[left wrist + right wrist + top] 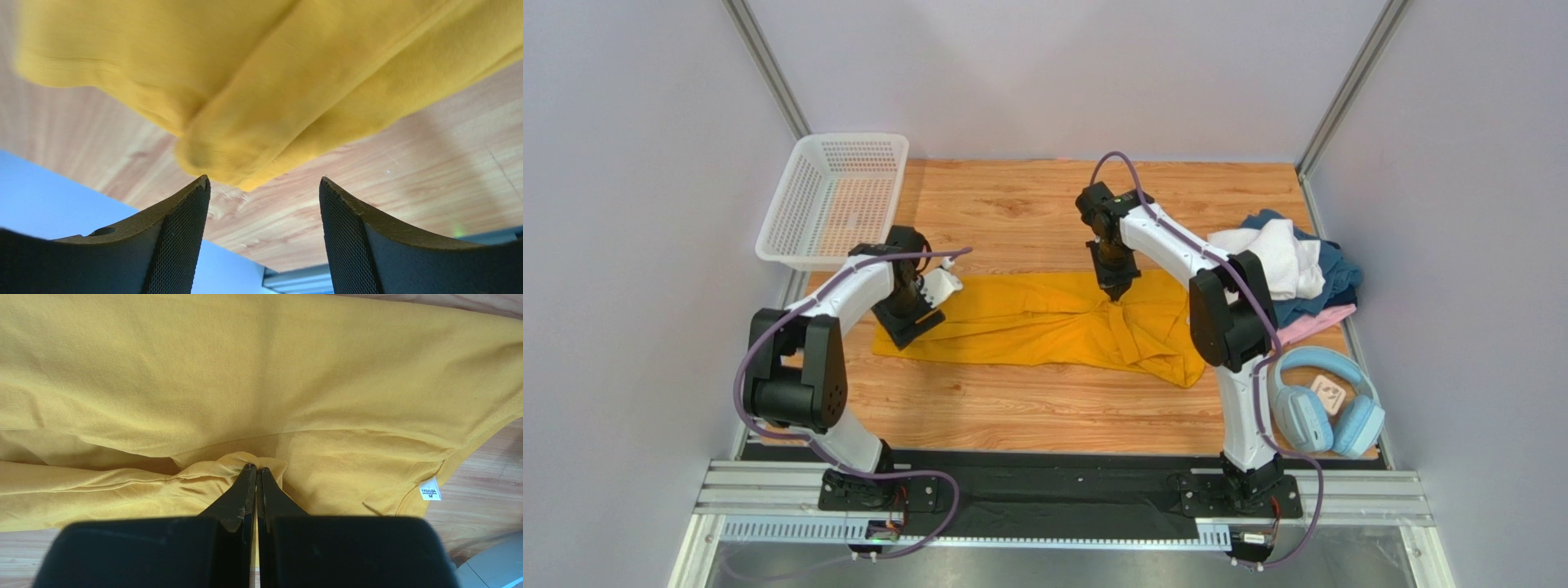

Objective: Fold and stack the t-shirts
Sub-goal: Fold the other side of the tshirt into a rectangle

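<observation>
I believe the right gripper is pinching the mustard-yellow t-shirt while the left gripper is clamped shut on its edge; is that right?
Not quite: the left wrist view shows the left gripper open, its jaws apart with the edge of the mustard-yellow t-shirt just ahead of them. The right gripper is indeed pinching it.

In the left wrist view the mustard shirt (pixel 294 79) is blurred and runs off the top edge. From above, the left gripper (pixel 916 321) covers its end near the left edge of the table (pixel 1038 417). The right arm (pixel 1228 312) hides part of the pile of shirts (pixel 1296 263) at the right edge. We can read the size M on the shirt's label (pixel 430 491).
</observation>
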Robot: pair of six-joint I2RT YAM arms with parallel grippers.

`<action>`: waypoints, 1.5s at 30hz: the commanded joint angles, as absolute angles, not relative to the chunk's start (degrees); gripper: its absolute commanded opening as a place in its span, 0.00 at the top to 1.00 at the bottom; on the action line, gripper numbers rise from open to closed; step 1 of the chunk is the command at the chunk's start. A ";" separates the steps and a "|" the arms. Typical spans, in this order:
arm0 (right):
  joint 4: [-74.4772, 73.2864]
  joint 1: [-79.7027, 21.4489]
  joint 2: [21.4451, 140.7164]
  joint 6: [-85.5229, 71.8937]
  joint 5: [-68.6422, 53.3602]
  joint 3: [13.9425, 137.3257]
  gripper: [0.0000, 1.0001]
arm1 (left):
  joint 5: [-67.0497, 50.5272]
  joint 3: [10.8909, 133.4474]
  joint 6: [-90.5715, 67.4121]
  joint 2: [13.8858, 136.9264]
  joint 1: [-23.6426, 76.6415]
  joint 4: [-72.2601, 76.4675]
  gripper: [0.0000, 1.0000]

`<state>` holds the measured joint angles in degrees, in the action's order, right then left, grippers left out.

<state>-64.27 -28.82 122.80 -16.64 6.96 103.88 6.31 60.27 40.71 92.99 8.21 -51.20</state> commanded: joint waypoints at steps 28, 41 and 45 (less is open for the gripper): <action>-61.61 -27.86 117.86 -16.44 5.62 101.78 1.00 | 1.50 61.78 38.06 91.41 5.36 -45.87 0.30; -61.17 -27.86 117.60 -16.44 5.89 100.90 1.00 | -4.99 66.61 36.12 90.36 5.45 -54.48 0.33; -61.00 -27.86 118.04 -16.61 5.45 100.99 1.00 | -14.93 69.08 37.09 88.94 5.62 -62.83 0.35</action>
